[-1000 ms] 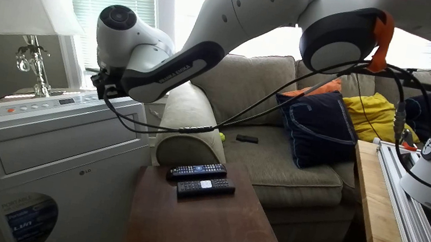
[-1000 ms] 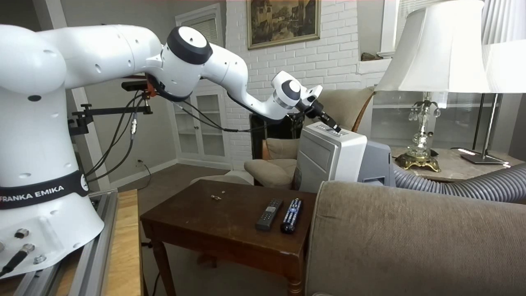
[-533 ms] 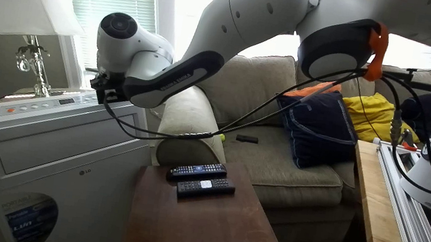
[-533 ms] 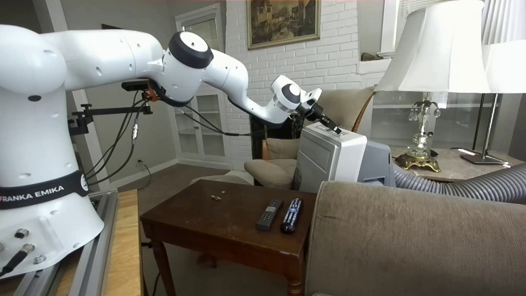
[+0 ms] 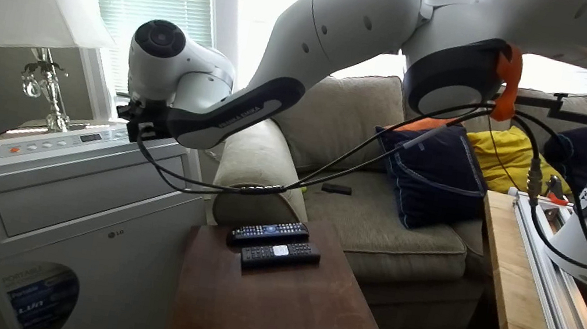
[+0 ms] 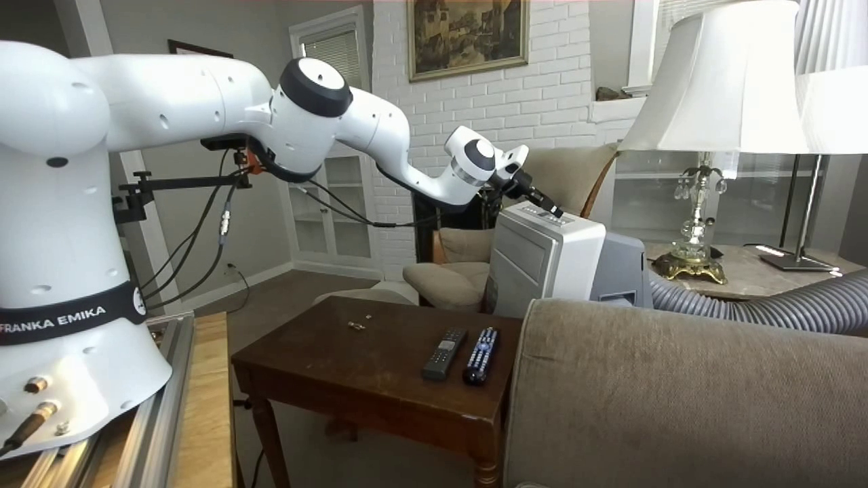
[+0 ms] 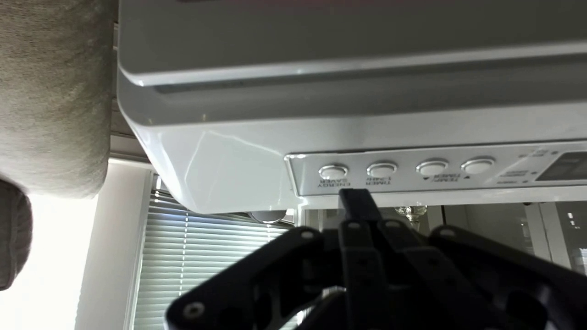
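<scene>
Gripper clenched, fingers pressed together, lower center of wrist view, tips at the AC, which takes up the upper part of that frame. Control panel runs mid-frame to right edge. Tips sit by its lower edge, under energy saver button and timer button; can't tell if touching. Temp/timer buttons, then display, farther right; lettering upside down. Blinds lower left.

In an exterior view AC stands right of center, gripper tips at its top face. In an exterior view AC is at left, gripper by the panel's right end. Table lower center in both exterior views, gray remote and blue-keyed remote side by side on it. In an exterior view: sofa lower right, lamp upper right, hose at right edge, painting upper center.
</scene>
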Tool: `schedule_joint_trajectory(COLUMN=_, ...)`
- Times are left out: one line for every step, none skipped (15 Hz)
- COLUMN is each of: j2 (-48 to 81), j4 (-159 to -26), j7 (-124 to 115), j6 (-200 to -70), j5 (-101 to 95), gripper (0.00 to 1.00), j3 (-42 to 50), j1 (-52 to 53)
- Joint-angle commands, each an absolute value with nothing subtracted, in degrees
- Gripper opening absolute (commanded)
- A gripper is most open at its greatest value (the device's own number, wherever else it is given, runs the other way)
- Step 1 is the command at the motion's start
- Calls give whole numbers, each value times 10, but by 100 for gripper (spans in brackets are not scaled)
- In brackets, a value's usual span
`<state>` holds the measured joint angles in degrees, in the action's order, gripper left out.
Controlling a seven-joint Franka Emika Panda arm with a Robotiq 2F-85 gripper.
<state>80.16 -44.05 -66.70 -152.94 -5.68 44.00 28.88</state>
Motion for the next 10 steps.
schedule_joint_trajectory(j2=827, j4=-407, j7=-696, j6=-1532, j5=-60, gripper=0, j3=460, j1=281)
schedule_joint_trajectory(j2=829, j4=-405, j7=-698, j6=-1531, j5=-60, gripper=0, j3=463, j1=281)
schedule_joint_trajectory(j2=831, j4=-403, j7=-700, j6=-1531, j5=-60, gripper=0, j3=465, j1=281)
schedule_joint_trajectory(j2=833, j4=-401, j7=-701, j6=-1530, j5=-60, gripper=0, j3=468, j1=280)
schedule_joint_trajectory(j2=835, j4=-400, j7=-703, j6=-1529, j5=-59, gripper=0, j3=470, j1=280)
schedule_joint_trajectory(j2=836, j4=-398, j7=-703, j6=-1529, j5=-59, gripper=0, j3=472, j1=280)
schedule_joint_trajectory(j2=838, j4=-397, j7=-704, j6=-1529, j5=-59, gripper=0, j3=474, j1=280)
schedule_joint_trajectory(j2=839, j4=-396, j7=-705, j6=-1527, j5=-59, gripper=0, j3=475, j1=280)
schedule_joint_trajectory(j2=839, j4=-397, j7=-705, j6=-1523, j5=-58, gripper=0, j3=476, j1=281)
schedule_joint_trajectory(j2=839, j4=-398, j7=-704, j6=-1521, j5=-58, gripper=0, j3=475, j1=282)
